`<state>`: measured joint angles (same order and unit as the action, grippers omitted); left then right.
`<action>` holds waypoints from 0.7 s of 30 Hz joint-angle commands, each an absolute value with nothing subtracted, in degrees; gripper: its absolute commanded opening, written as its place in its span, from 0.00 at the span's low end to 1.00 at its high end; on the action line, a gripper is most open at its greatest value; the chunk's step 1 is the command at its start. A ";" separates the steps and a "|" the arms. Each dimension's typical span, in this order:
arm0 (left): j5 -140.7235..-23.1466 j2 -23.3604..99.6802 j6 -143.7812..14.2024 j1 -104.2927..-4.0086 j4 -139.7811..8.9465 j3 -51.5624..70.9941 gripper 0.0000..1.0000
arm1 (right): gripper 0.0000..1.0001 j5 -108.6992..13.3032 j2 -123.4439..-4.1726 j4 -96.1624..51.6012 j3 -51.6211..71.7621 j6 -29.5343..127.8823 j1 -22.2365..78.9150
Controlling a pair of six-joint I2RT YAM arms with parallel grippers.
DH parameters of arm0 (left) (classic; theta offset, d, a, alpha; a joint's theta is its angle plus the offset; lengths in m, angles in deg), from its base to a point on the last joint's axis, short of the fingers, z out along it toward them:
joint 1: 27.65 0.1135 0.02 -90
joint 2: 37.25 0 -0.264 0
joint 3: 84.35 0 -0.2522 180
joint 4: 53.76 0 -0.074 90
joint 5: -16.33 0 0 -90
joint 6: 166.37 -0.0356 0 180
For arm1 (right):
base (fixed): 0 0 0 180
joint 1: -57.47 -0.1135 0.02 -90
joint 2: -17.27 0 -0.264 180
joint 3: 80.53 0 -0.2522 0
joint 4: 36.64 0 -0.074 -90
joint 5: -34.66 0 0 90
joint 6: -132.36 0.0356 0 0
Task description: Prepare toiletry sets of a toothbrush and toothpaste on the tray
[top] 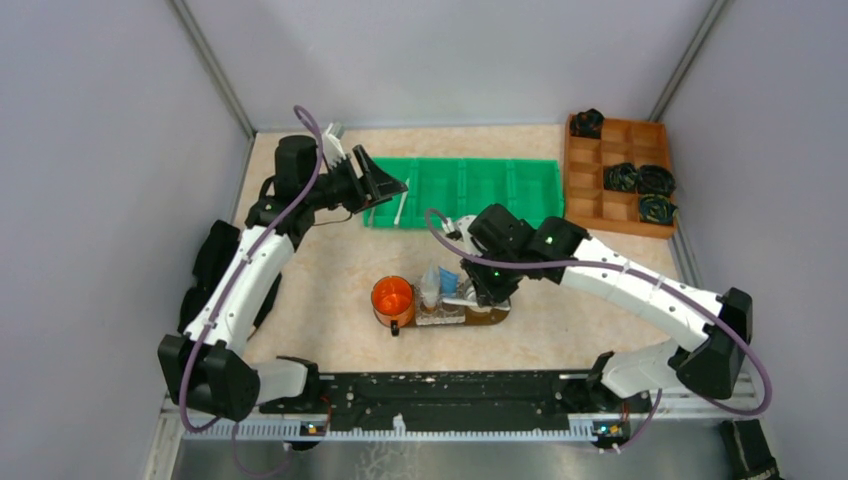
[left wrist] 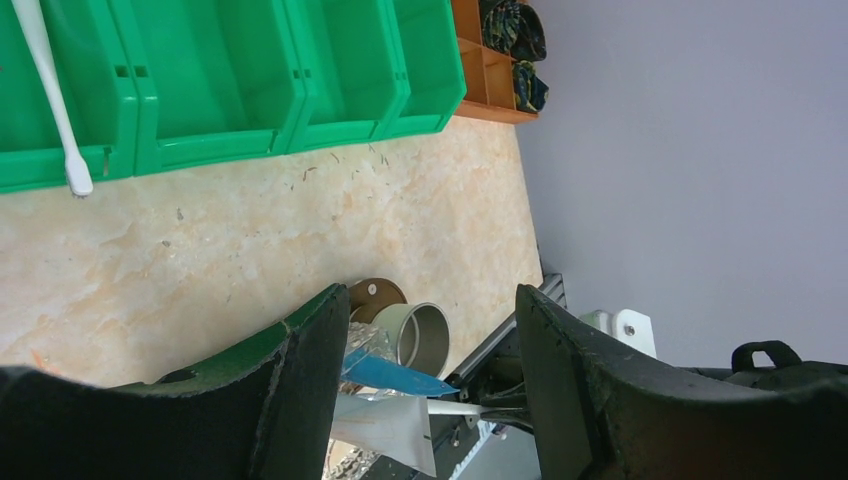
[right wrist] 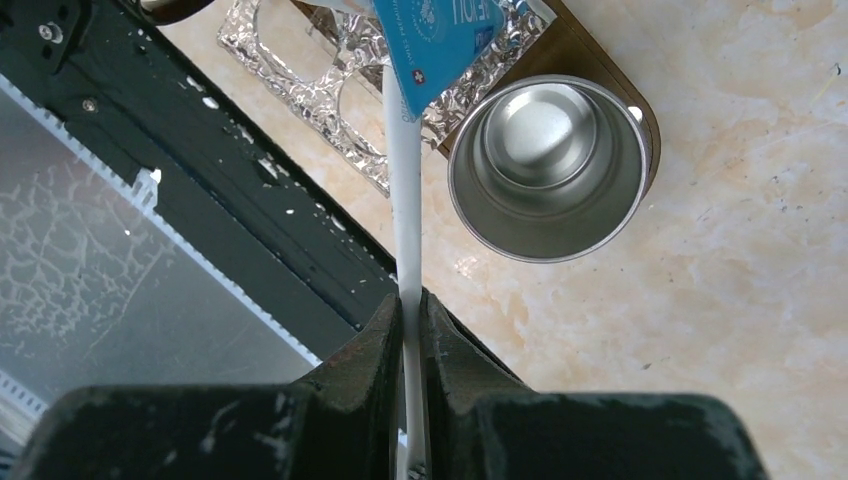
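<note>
Slim white toothbrush stick (right wrist: 404,200) is light, stiff, probably slick. Clenched right tool (right wrist: 410,305) pinches its shaft; far end hidden behind soft blue squeeze tube (right wrist: 440,40), beside steel cup (right wrist: 548,165) on dark brown wooden tray (right wrist: 595,50). Mid-handle grip judged steadiest. Left tool (left wrist: 428,320) released, empty, over beige marbled counter (left wrist: 300,230), near green compartmented bin (left wrist: 200,150) holding second white toothbrush (left wrist: 50,90).

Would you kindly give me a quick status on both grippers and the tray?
Left gripper open, by green bin. Right gripper shut on toothbrush over tray, beside metal cup. Blue tube crowding it.
</note>
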<state>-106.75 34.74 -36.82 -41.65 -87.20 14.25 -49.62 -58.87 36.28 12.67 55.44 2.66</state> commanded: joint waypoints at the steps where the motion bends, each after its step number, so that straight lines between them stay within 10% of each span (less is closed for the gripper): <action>1: -107.70 33.63 -38.29 -41.36 -88.25 13.10 0.68 | 0.07 -51.41 -60.13 33.64 13.12 54.94 1.79; 21: -108.14 34.29 -38.84 -41.36 -88.29 12.85 0.68 | 0.08 -51.89 -65.85 32.99 7.14 53.49 1.75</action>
